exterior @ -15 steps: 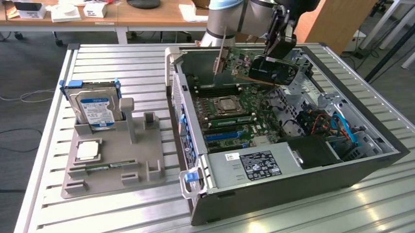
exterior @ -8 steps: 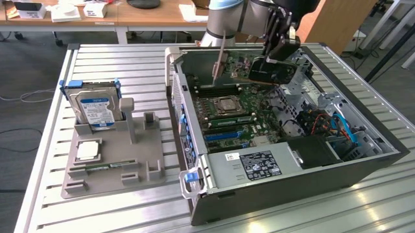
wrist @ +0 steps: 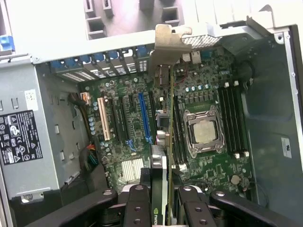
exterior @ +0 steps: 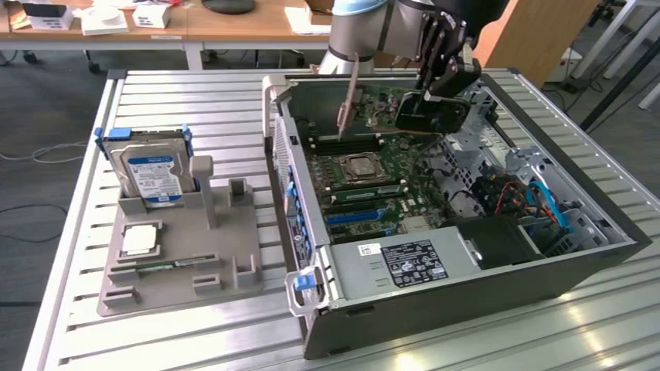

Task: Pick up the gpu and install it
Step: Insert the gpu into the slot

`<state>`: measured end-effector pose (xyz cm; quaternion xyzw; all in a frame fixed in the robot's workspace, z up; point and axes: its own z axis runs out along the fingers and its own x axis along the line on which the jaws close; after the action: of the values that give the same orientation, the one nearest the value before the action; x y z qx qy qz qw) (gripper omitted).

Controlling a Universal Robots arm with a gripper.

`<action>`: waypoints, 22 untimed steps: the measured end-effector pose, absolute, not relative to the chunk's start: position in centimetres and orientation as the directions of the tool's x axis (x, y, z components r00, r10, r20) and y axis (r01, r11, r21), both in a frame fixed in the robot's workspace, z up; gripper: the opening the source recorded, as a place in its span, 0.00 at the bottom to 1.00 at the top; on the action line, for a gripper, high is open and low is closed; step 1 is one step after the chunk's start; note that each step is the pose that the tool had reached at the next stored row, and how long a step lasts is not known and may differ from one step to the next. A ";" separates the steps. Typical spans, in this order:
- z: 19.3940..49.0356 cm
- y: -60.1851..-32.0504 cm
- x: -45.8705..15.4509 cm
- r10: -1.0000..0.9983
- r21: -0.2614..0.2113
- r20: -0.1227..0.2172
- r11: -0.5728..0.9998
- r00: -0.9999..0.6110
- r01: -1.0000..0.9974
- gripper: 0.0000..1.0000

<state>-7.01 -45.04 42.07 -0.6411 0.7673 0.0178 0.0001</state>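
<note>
My gripper (wrist: 161,191), jaws partway closed, grips the gpu (wrist: 163,61) edge-on over the motherboard (wrist: 128,118) in the open case (exterior: 577,255); lifted, apparently not yet seated.

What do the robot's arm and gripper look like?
The arm is a thick silver-grey tube with rounded joints, and one joint has a light blue cap. The gripper is black, a two-finger linkage built of jointed bars with round pivot pins. Its fingers are flat black bars dotted with small round screws. I can't make out any markings on it.
</note>
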 end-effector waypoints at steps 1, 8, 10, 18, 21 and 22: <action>42.0 -45.0 -7.0 -0.986 0.027 -0.023 0.162 -0.163 -0.986 0.27; 42.0 -45.0 -7.0 -0.991 0.027 -0.023 0.128 -0.128 -0.991 0.27; 42.0 -45.0 -7.0 -0.992 0.024 -0.023 0.127 -0.127 -0.992 0.27; 41.9 -45.0 -7.0 -0.992 0.017 -0.024 0.124 -0.124 -0.992 0.27; 41.8 -45.0 -7.0 -0.992 0.017 -0.024 0.124 -0.124 -0.992 0.27; 41.7 -45.0 -7.0 -0.992 0.016 -0.024 0.124 -0.124 -0.992 0.27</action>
<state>-7.01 -45.04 41.74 -0.6618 0.7495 0.0142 0.0037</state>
